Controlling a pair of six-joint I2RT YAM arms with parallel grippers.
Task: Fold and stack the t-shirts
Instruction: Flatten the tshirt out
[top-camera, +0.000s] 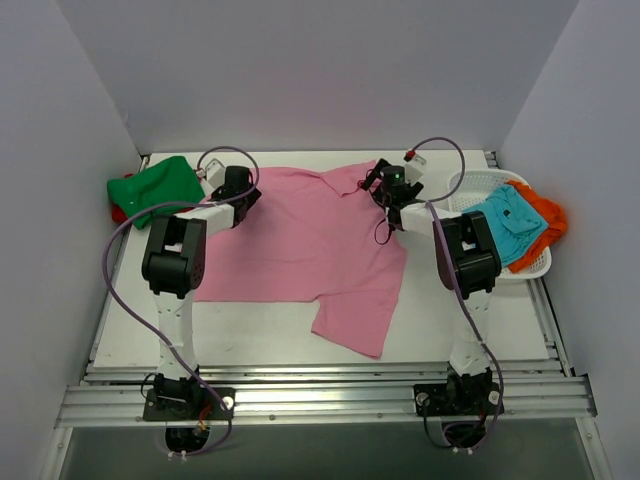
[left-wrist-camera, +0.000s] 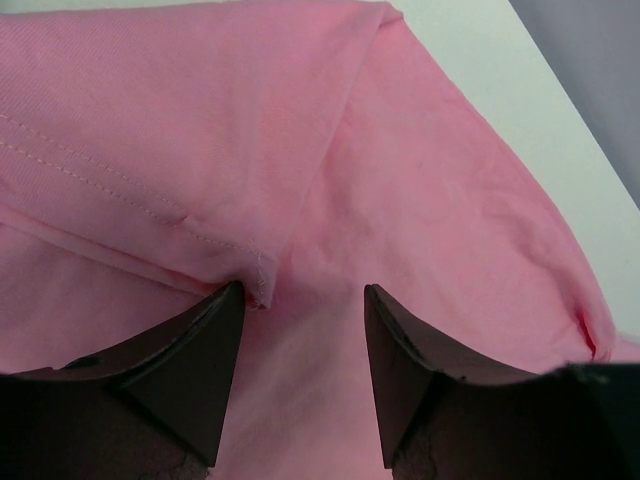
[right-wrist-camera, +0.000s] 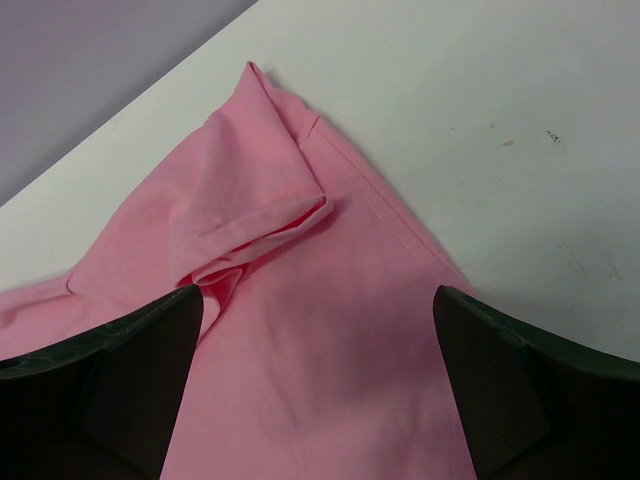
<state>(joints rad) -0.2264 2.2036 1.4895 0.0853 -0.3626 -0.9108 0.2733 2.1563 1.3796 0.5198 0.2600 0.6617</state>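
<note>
The pink collared t-shirt (top-camera: 300, 240) lies spread across the middle of the table (top-camera: 130, 330), with both arms at its far edge. The green t-shirt (top-camera: 155, 185) is bunched at the far left, and the teal t-shirt (top-camera: 505, 225) and orange t-shirt (top-camera: 548, 215) sit in the white mesh basket (top-camera: 465, 182) on the right. The left gripper (left-wrist-camera: 305, 300) stands partly open low over the cloth, beside a stitched hem corner (left-wrist-camera: 258, 285), and clamps nothing. The right gripper (right-wrist-camera: 320, 300) is spread wide over a rumpled sleeve (right-wrist-camera: 260, 225) and holds nothing. The fabric looks light, limp and easily creased. It would likely sag between two grips, so pinching the doubled, stitched hems at the outer corners seems safest.
</note>
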